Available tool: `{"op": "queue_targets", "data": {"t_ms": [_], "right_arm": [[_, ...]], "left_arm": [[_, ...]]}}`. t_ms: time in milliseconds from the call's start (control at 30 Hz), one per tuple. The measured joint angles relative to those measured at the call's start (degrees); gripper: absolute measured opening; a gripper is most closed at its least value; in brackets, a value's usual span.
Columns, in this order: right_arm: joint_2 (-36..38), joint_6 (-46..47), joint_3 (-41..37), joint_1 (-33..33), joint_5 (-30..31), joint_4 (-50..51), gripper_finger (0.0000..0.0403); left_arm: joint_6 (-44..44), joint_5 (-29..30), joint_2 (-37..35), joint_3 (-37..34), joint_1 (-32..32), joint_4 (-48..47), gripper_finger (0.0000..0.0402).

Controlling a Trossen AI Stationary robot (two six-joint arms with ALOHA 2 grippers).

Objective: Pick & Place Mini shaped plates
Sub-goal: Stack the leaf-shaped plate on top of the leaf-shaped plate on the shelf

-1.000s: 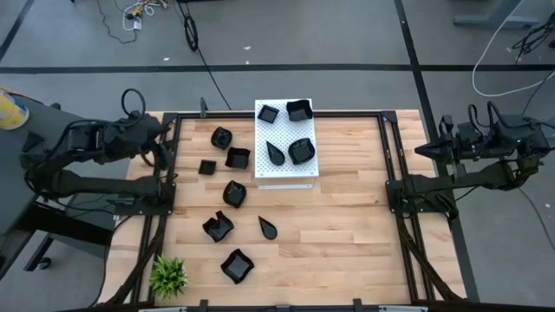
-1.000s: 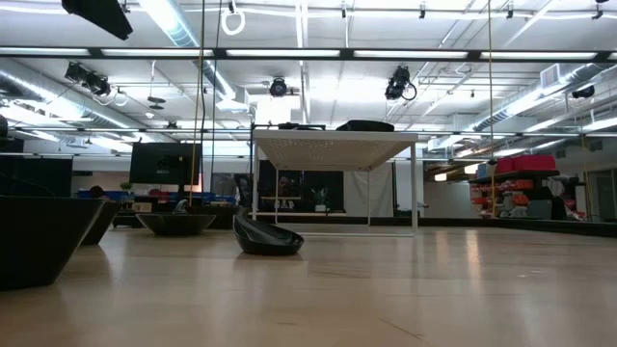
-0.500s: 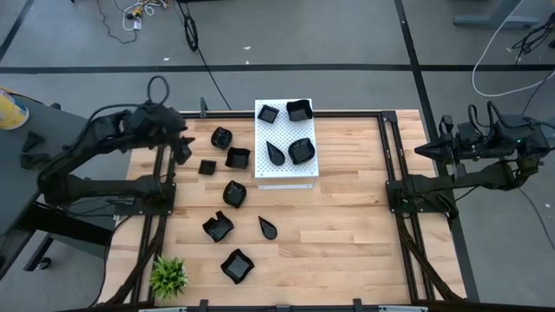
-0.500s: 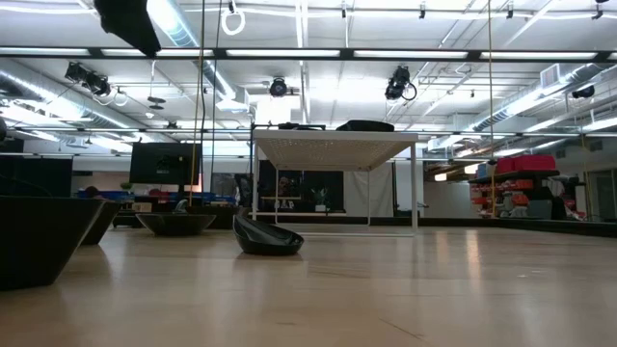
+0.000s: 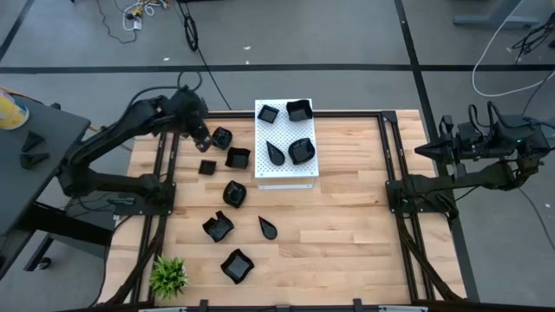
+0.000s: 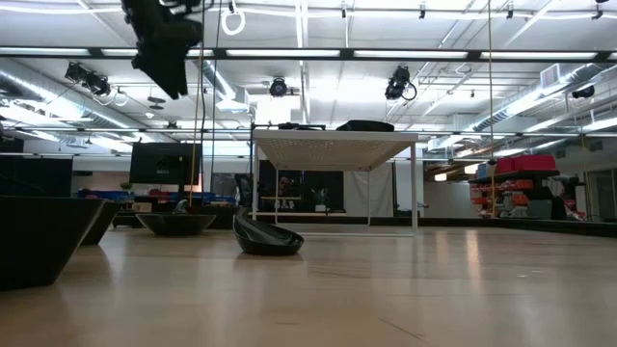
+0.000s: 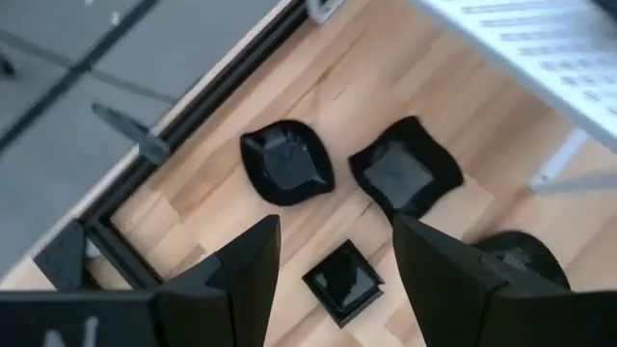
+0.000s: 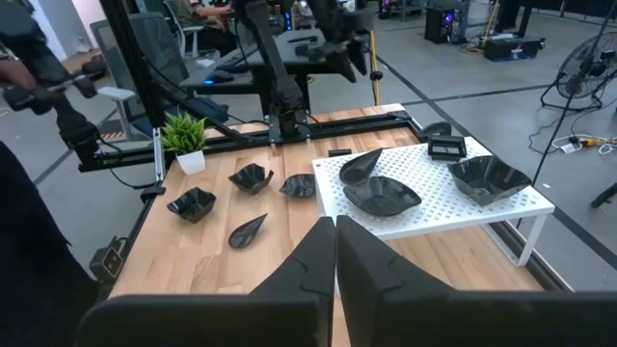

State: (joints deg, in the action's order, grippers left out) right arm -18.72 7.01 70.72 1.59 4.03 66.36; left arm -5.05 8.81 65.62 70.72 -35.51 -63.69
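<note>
1. Above the table's 10 o'clock corner, the left gripper [image 5: 201,137] hangs with jaws half open and nothing between them, just beside a rounded plate [image 5: 222,137].
2. Seven plates lie on the table [image 5: 347,234] toward 9 o'clock; four sit on the white board [image 5: 286,178] at 12.
3. They look light, stiff and glossy, likely slippery; a raised rim is the best place to pinch.
4. Smooth wood gives little friction; plates sit close together.
5. At 3 o'clock, the right gripper [image 8: 335,253] waits, closed on nothing.
</note>
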Motion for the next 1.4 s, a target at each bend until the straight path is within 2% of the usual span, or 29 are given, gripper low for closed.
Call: {"op": "queue_targets", "data": {"t_ms": [433, 567, 767, 1067, 1400], "right_arm": [[0.0, 0.0, 0.0, 0.0, 0.0, 0.0, 0.0019], [0.0, 0.0, 0.0, 0.0, 0.0, 0.0, 0.0019], [0.0, 0.0, 0.0, 0.0, 0.0, 0.0, 0.0019], [0.0, 0.0, 0.0, 0.0, 0.0, 0.0, 0.0019], [0.0, 0.0, 0.0, 0.0, 0.0, 0.0, 0.0019]], "left_arm": [[-0.4, -0.2, 7.8, 0.0, -13.2, 1.2, 0.0209], [-1.1, -4.1, 10.7, 0.0, -16.1, 2.9, 0.0208], [-1.6, -8.9, 15.0, 0.0, -18.9, 3.1, 0.0208], [-1.3, -10.2, 20.4, 0.0, -20.3, 2.4, 0.0208], [-3.3, -10.4, 20.7, -13.2, -20.3, 12.2, 0.0208]]}}
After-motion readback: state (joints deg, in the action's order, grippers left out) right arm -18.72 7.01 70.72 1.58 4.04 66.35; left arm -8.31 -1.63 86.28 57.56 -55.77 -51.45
